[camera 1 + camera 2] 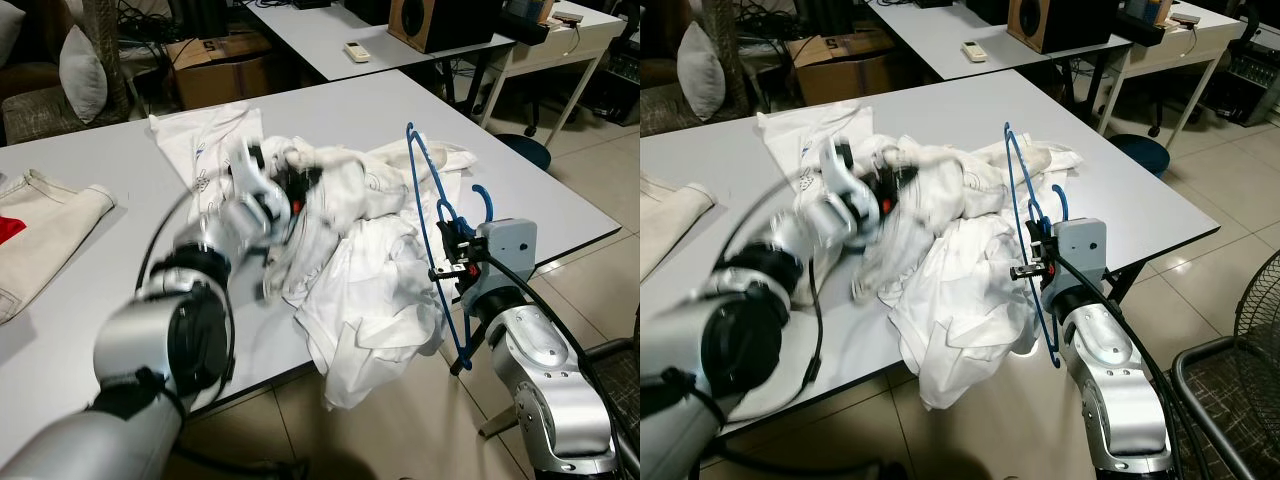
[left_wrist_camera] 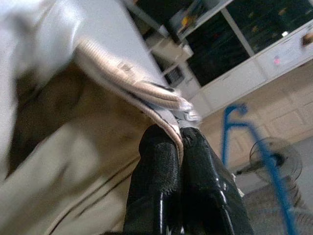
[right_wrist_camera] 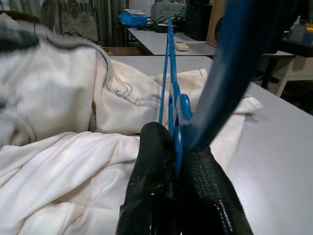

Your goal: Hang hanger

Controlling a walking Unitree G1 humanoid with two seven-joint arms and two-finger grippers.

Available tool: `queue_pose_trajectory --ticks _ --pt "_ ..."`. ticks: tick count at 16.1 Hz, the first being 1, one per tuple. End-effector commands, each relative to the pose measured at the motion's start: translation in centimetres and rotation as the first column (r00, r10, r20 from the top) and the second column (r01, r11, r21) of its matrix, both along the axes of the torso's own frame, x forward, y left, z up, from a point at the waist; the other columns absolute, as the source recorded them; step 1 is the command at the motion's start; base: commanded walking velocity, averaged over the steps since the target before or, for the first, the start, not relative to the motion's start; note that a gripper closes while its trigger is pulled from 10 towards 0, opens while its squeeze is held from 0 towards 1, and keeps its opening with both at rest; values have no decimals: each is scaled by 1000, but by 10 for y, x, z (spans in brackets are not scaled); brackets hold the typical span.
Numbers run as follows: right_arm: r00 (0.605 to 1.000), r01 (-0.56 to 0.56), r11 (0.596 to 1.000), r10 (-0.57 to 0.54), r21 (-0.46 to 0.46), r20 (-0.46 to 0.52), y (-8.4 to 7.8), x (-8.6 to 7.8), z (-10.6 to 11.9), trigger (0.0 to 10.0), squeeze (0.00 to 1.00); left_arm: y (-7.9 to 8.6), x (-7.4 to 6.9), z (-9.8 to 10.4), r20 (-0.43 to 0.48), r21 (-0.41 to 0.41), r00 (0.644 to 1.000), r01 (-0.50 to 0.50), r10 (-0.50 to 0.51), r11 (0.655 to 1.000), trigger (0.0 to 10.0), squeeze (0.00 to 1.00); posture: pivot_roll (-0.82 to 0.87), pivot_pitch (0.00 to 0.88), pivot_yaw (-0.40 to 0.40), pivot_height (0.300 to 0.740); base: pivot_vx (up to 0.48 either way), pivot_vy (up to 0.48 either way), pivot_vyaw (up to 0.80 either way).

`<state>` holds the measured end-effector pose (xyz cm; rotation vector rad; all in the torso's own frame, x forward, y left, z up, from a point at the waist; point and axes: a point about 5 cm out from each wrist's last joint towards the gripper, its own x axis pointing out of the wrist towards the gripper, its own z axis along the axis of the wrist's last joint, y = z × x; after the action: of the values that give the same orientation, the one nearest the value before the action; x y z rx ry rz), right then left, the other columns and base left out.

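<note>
A folded beige cloth [image 1: 45, 225] lies at the left end of the table [image 1: 120, 170]. Next along, the left gripper [image 2: 178, 161] is blurred over the heap of white shirts [image 1: 370, 260] mid-table; its wrist view shows the fingers [image 2: 156, 166] pinched closed on a ribbed hem of one shirt. Further right, at the table's edge, the right gripper [image 1: 450, 255] has its fingers clamped on the blue hanger [image 1: 425, 200], which stands roughly upright beside the heap, hook [image 1: 483, 200] near the wrist. The hanger looks light, thin and stiff, likely smooth plastic that could twist in a pinch, so a hold near the neck seems best. The shirt is soft and limp and will sag wherever it is not held.
</note>
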<state>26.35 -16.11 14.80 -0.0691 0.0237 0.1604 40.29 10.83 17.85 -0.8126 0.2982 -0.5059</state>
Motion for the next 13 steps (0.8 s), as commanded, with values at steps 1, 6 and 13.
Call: queue_pose_trajectory --ticks 1,6,13 --pt "1000 -2 1000 2 -5 29 1 3 5 10000 0 9 10 38 124 -37 991 -55 59 998 0 0 -232 0 56 740 0 0 0" --pt "999 -4 1000 4 2 46 4 5 7 10000 0 103 12 183 416 -329 682 -504 602 798 0 0 -221 0 57 740 0 0 0" --pt "998 -37 999 37 17 44 13 11 5 10000 0 58 3 187 593 -155 577 -603 562 783 0 0 -166 0 25 740 0 0 0"
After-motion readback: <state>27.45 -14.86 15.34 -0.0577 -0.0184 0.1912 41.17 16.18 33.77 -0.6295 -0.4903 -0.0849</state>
